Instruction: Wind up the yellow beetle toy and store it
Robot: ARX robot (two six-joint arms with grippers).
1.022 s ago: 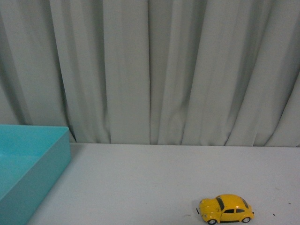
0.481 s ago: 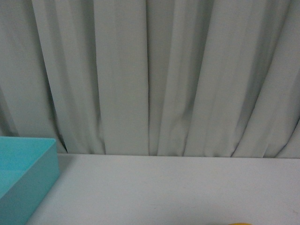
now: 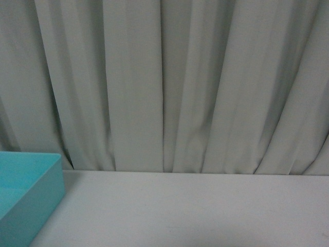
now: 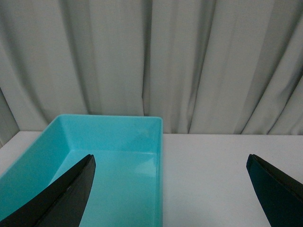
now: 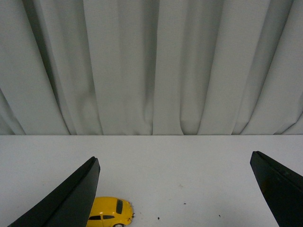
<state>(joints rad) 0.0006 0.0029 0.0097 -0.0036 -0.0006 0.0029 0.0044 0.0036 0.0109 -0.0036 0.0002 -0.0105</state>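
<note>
The yellow beetle toy point(image 5: 110, 212) stands on its wheels on the white table, seen only in the right wrist view, partly behind one black finger point(image 5: 71, 198). My right gripper point(image 5: 174, 163) is open above the table with nothing between its fingers; the toy lies off to one side of the gap. The toy is out of the front view. My left gripper point(image 4: 170, 161) is open too, one finger point(image 4: 61, 198) over the turquoise bin point(image 4: 159, 142), the other over bare table.
The turquoise bin point(image 3: 51, 177) shows at the front view's lower left, open-topped and holding nothing visible. A grey pleated curtain point(image 3: 164, 82) closes off the table's far edge. Small dark specks point(image 5: 183, 204) dot the white table point(image 3: 195, 206).
The front view has tilted upward: the yellow toy slid down out of its lower edge, and the bin sank toward the lower left corner.
</note>
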